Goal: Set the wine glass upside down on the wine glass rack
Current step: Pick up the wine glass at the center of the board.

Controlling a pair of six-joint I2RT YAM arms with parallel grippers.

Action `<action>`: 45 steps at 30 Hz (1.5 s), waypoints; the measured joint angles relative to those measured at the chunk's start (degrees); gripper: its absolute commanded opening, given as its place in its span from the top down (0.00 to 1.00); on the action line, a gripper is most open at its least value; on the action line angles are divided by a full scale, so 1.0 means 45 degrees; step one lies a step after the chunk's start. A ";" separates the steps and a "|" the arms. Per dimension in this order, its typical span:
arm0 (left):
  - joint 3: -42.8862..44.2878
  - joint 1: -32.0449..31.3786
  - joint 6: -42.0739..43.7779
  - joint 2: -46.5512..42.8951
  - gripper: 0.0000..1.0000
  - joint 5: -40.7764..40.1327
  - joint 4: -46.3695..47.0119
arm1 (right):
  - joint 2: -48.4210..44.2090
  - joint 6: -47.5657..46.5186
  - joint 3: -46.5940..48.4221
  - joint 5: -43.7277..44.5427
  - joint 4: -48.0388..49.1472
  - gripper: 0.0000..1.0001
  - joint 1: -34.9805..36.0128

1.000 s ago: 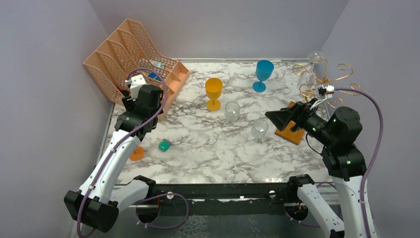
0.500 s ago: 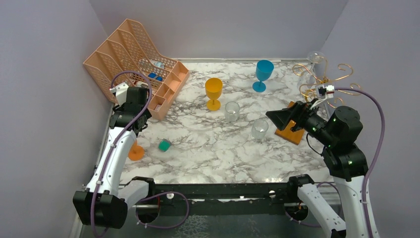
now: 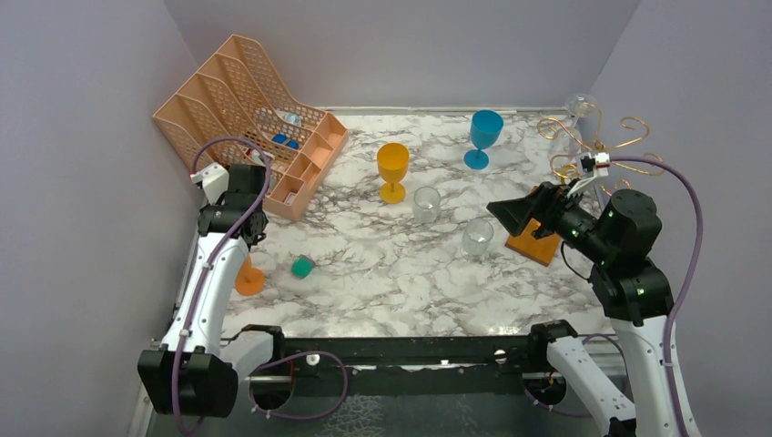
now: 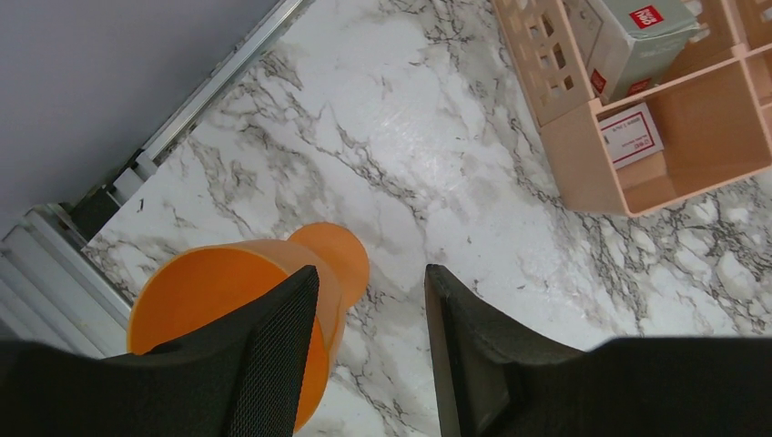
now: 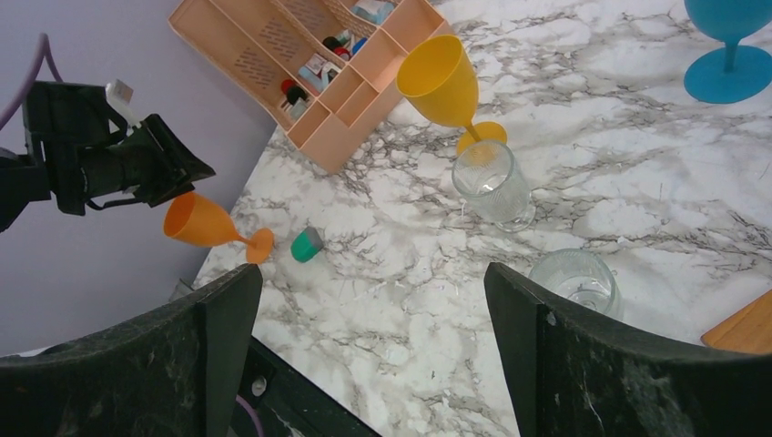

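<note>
Nothing placed yet. Left fingers (image 4: 273, 364), part spread, stand beside the glass (image 4: 209, 291) (no grip). Right fingers (image 5: 564, 364) are spread, empty, near the rack (image 3: 531, 244).

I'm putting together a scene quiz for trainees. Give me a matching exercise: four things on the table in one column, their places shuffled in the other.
Things:
1. orange wine glass
2. blue wine glass
3. wine glass rack
4. yellow wine glass

Places:
A. far right corner
B. far side, right of centre
C. mid-table, next to a clear tumbler
D. near left, by the left gripper

Pairs: 1-D, 2-B, 3-A, 4-C
</note>
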 measured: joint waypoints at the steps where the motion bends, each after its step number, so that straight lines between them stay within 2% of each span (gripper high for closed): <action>1: 0.0010 0.0034 -0.0121 0.0049 0.49 -0.0063 -0.0121 | 0.0019 0.0000 0.0000 0.0000 0.0000 0.06 0.0000; 23: 0.2021 0.0068 -0.2375 0.0282 0.53 -0.0622 -0.2482 | 0.0185 0.0029 -0.0102 -0.0112 0.0039 0.11 0.0000; 33: 0.1103 0.0073 -0.3327 0.0262 0.57 -0.0622 -0.3755 | 0.0194 0.0121 -0.0107 -0.0306 0.0044 0.12 0.0000; 45: 0.0316 0.0068 -0.3172 0.0262 0.66 -0.0413 -0.3288 | 0.0180 0.0146 -0.0107 -0.0398 0.0044 0.14 0.0000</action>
